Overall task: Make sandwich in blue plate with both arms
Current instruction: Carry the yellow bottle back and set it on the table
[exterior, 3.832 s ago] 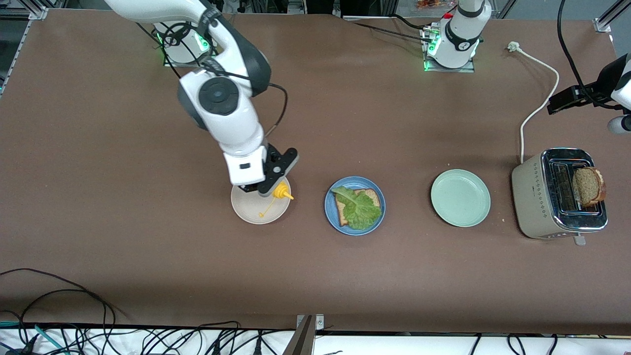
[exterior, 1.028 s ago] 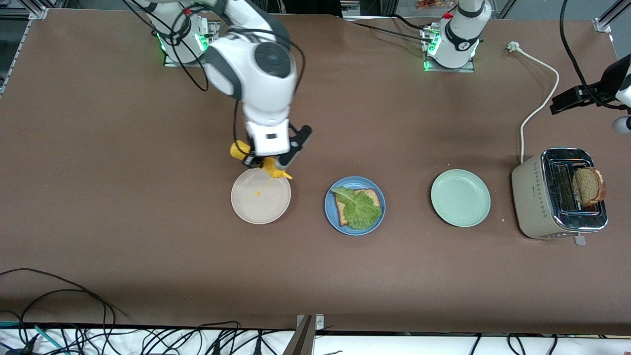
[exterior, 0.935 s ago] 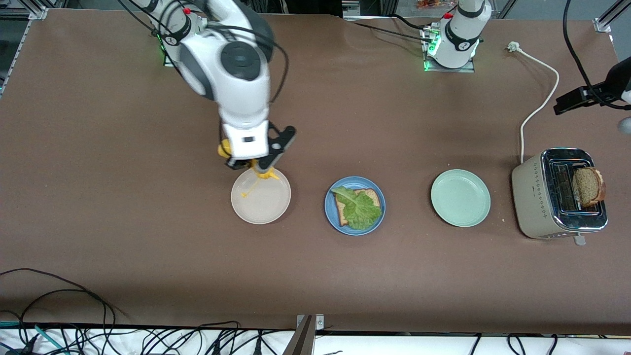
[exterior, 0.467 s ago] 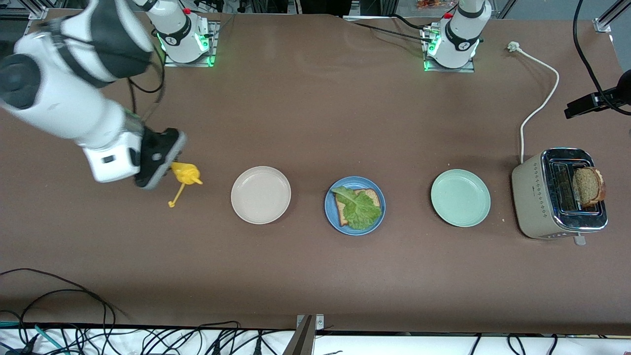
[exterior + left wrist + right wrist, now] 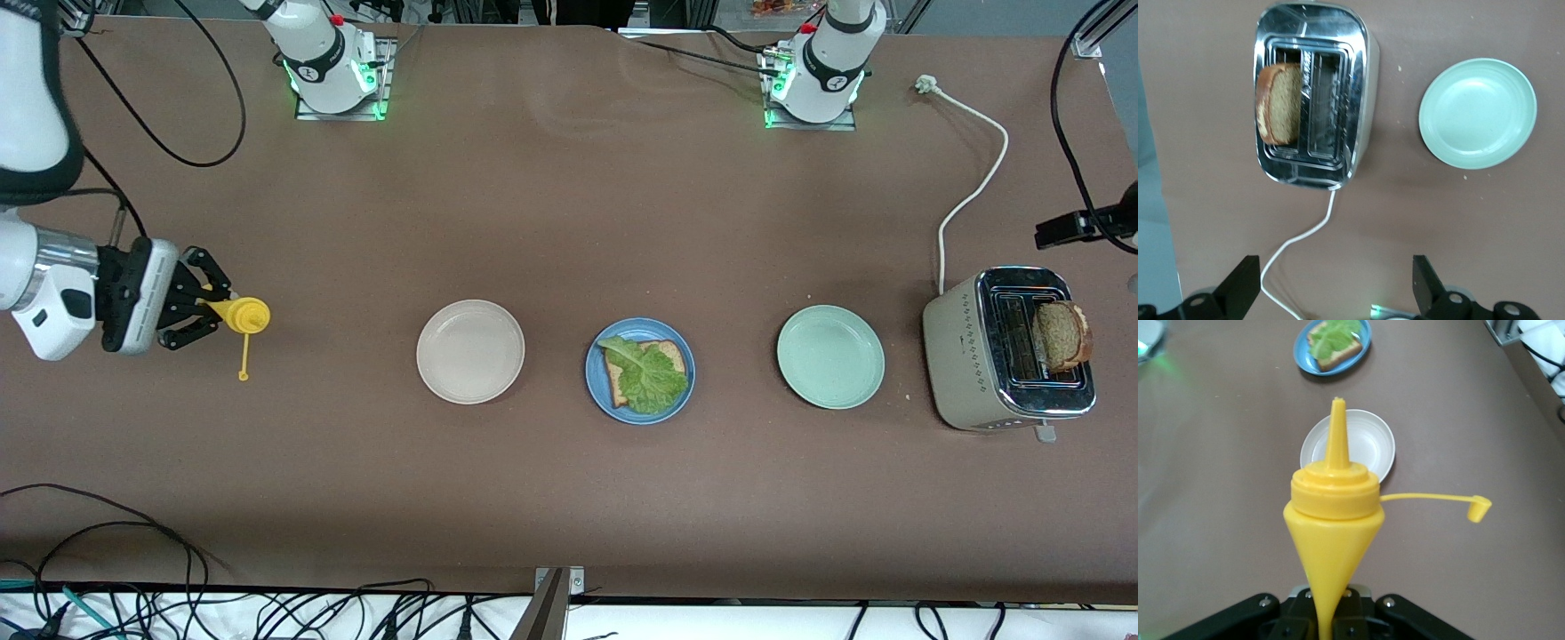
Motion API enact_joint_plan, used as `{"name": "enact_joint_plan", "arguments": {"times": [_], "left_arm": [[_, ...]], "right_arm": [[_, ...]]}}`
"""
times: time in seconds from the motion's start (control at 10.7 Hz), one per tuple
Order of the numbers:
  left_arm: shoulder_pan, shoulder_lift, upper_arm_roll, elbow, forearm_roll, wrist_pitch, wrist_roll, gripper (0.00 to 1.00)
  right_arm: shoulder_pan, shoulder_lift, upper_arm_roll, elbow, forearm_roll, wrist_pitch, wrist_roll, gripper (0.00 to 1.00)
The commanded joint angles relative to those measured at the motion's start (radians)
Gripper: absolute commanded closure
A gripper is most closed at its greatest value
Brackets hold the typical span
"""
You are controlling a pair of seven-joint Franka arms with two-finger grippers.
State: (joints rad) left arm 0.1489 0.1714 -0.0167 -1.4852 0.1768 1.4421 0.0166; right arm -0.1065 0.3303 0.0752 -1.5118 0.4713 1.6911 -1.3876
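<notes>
The blue plate (image 5: pixel 599 395) holds one brown bread slice (image 5: pixel 673 355) with a green lettuce leaf (image 5: pixel 649 378) on top; it also shows in the right wrist view (image 5: pixel 1301 353). A second bread slice (image 5: pixel 1062 335) stands in the toaster (image 5: pixel 965 356). My right gripper (image 5: pixel 197 312) is shut on the yellow squeeze bottle (image 5: pixel 238 315), held level over bare table at the right arm's end, nozzle toward the plates, cap dangling. In the right wrist view the bottle (image 5: pixel 1335 513) fills the middle. My left gripper (image 5: pixel 1333 287) is open and empty over the white cord (image 5: pixel 1298 247), beside the toaster (image 5: pixel 1315 97).
A cream-white plate (image 5: pixel 470 351) lies between the bottle and the blue plate. A mint-green plate (image 5: pixel 830 356) lies between the blue plate and the toaster. The toaster's cord (image 5: pixel 969 191) runs toward the left arm's base. Cables hang at the table's near edge.
My right arm has swung the yellow bottle away from above the cream-white plate out to the right arm's end of the table. The left gripper has drifted slightly.
</notes>
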Motion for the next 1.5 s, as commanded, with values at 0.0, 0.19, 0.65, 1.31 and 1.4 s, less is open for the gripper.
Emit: {"name": "enact_joint_plan", "arguments": {"times": [0.0, 0.19, 0.65, 1.31, 1.4], "left_arm": [[0.058, 0.068, -0.008, 0.042, 0.013, 0.058, 0.118, 0.00], [0.083, 0.108, -0.008, 0.042, 0.013, 0.131, 0.181, 0.00], [0.168, 0.190, -0.008, 0.043, -0.044, 0.259, 0.316, 0.00], [0.233, 0.290, -0.008, 0.042, -0.049, 0.363, 0.384, 0.00], [0.238, 0.304, -0.008, 0.042, -0.051, 0.366, 0.384, 0.00]], "right_arm": [[0.007, 0.012, -0.138, -0.135, 0.206, -0.017, -0.401, 1.00], [0.007, 0.090, -0.237, -0.169, 0.364, -0.114, -0.662, 1.00], [0.005, 0.285, -0.362, -0.168, 0.518, -0.320, -1.002, 1.00], [-0.005, 0.463, -0.394, -0.157, 0.622, -0.404, -1.217, 1.00], [-0.005, 0.478, -0.394, -0.156, 0.633, -0.404, -1.231, 1.00]]}}
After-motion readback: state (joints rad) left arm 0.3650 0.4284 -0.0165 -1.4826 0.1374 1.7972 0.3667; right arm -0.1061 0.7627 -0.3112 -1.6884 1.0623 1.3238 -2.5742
